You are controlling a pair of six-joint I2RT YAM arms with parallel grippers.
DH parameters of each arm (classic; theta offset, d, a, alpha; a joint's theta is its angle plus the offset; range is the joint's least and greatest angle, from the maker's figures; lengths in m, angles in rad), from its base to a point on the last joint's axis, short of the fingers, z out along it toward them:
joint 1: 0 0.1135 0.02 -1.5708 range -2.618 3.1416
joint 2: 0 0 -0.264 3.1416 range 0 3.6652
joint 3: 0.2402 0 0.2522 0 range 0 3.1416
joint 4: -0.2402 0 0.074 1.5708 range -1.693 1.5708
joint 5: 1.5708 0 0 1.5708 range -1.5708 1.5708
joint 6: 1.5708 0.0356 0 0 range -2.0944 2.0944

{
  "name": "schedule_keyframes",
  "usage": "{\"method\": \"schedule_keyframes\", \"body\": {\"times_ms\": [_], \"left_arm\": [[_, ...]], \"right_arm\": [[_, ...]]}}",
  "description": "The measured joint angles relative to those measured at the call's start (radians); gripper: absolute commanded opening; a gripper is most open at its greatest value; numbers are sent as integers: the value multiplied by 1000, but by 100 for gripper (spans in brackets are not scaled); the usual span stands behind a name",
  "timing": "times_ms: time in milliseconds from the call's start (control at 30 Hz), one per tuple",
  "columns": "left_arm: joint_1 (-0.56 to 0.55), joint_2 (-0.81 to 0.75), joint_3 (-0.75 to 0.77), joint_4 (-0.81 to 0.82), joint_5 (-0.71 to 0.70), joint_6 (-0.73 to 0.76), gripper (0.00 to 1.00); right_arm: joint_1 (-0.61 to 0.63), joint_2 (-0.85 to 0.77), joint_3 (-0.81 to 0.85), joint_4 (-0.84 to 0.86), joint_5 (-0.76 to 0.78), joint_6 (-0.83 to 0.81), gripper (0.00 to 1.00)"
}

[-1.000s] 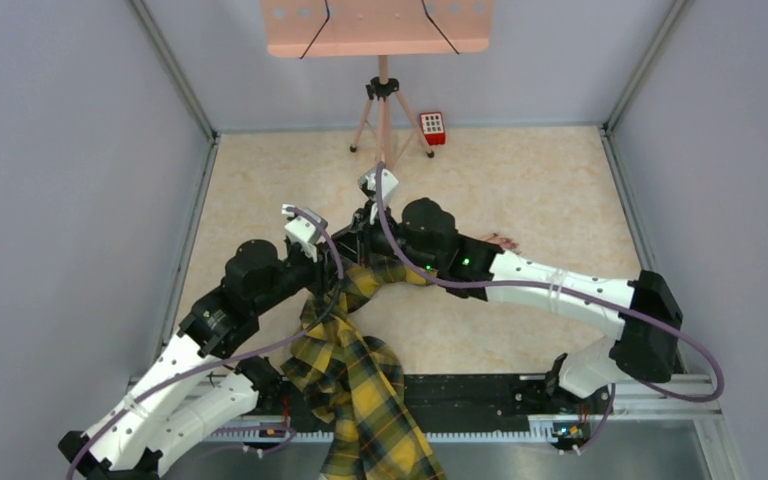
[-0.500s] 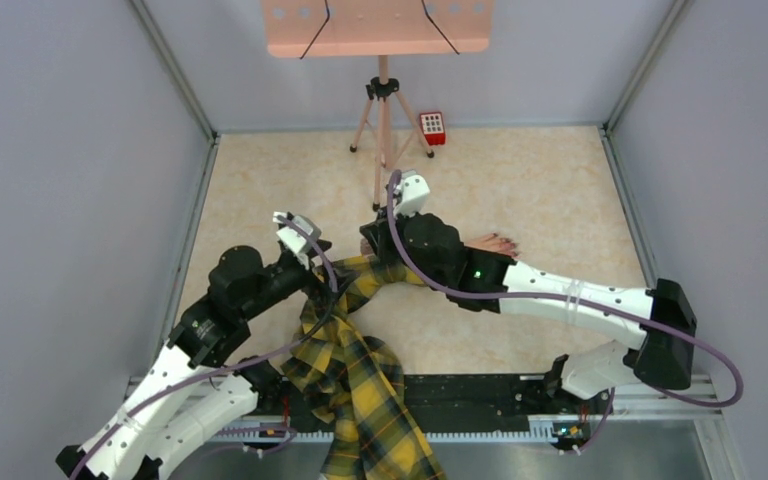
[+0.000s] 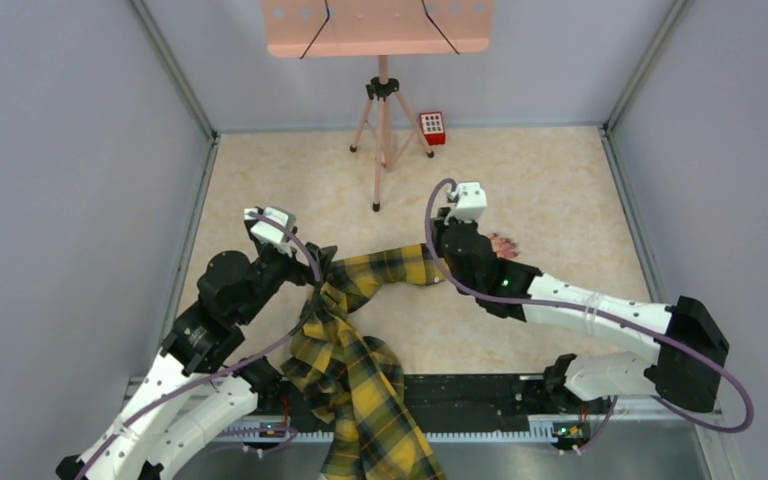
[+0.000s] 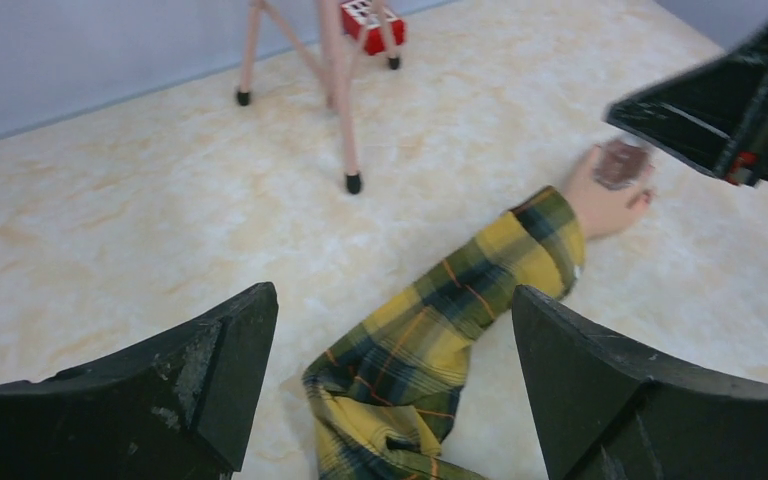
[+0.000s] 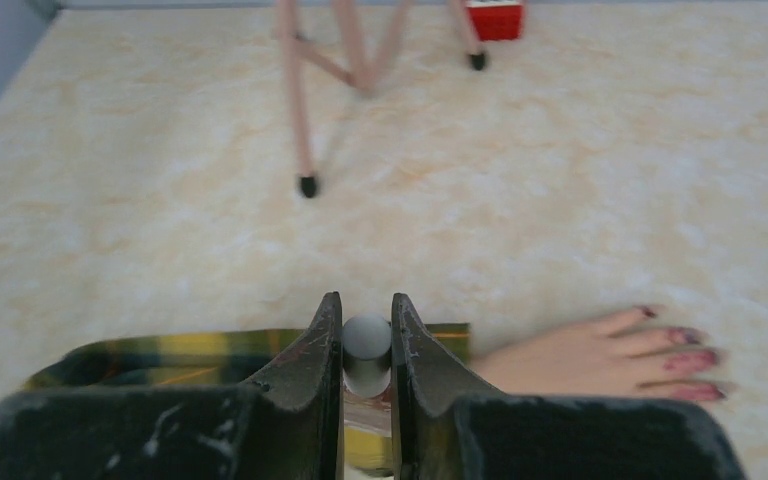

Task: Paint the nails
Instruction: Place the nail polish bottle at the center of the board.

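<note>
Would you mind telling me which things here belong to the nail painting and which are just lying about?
Job: nails on the mannequin hand; plaid sleeve; right claw shut on a small grey-topped item, probably the polish; left claw, open.
Lying about: tripod; pink board; red keypad box.

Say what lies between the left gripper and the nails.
The yellow-black plaid sleeve, running from the open left gripper to the pale mannequin hand with dark red nails; the left wrist view shows it.
</note>
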Motion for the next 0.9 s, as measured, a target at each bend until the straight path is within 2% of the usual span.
{"method": "schedule_keyframes", "body": {"times_ms": [167,267,367,467,600,900], "left_arm": [[21,0,0,1,-136,-16,97],[42,3,0,1,-166,-27,97],[62,18,0,1,-173,-37,97],[72,29,0,1,-163,-47,97],[77,30,0,1,-150,-51,97],[82,-5,0,2,-151,-51,97]], "right_arm": [[-92,-54,-223,132,156,-6,0],[-169,-61,-319,212,188,-7,0],[-299,-58,-377,296,191,-14,0],[-413,-11,-396,397,185,-24,0],[-499,114,-388,497,171,-35,0],[-555,423,-237,544,224,-23,0]]}}
